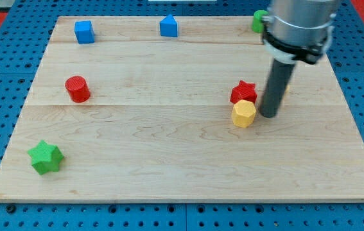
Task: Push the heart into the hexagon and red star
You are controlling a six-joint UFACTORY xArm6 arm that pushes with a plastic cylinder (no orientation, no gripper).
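Note:
The red star (243, 92) lies right of the board's middle, with the yellow hexagon (243, 113) touching it just below. My tip (269, 116) rests on the board close to the hexagon's right side, with a small gap or light contact that I cannot tell apart. I can make out no heart-shaped block. The rod and the arm body above it cover the board behind them.
A red cylinder (77, 88) sits at the left, and a green star (45, 157) at the bottom left. A blue cube (84, 31) and a blue house-shaped block (169, 26) sit along the top edge. A green block (257, 20) is half hidden by the arm at the top right.

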